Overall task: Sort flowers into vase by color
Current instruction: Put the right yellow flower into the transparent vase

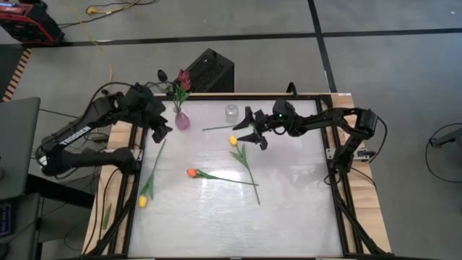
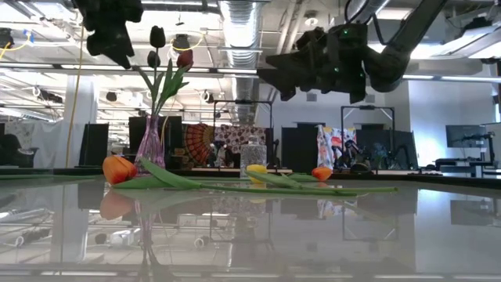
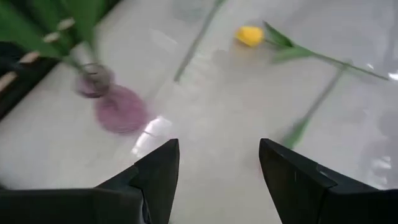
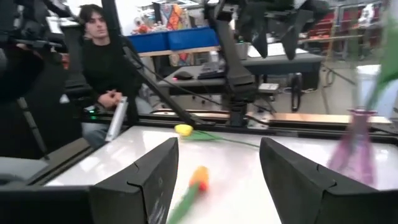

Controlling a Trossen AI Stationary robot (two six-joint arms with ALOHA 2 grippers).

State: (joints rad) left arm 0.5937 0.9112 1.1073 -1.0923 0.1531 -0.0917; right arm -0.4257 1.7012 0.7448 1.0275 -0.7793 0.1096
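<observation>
From above, white lettering is running along the left arm, reading TROSSEN. The left end effector [image 1: 160, 132] is hanging just beside the pink vase [image 1: 182, 120], fingers standing apart and gripping nothing; the vase is holding dark and red tulips [image 1: 180, 78] at the worktop's [image 1: 289, 217] far edge. The right end effector [image 1: 254, 132] is hovering well apart from the vase, past a clear glass jar [image 1: 231, 112], partly open and empty, with a yellow tulip [image 1: 234, 140] lying just beside it. An orange tulip [image 1: 191, 172] is lying farther from the vase toward the worktop's middle, and a second yellow tulip [image 1: 143, 201] is lying farthest from the vase, near the left edge. From table height, the vase [image 2: 149, 146] is standing upright with an orange head [image 2: 118, 169] resting near its base. The left wrist camera is showing its open fingers [image 3: 163, 172] above bare worktop, the vase [image 3: 115, 106] nearby. The right wrist camera is showing parted fingers [image 4: 155, 174], the vase [image 4: 356, 146] off to one side, and a seated person [image 4: 106, 68] beyond the worktop.
</observation>
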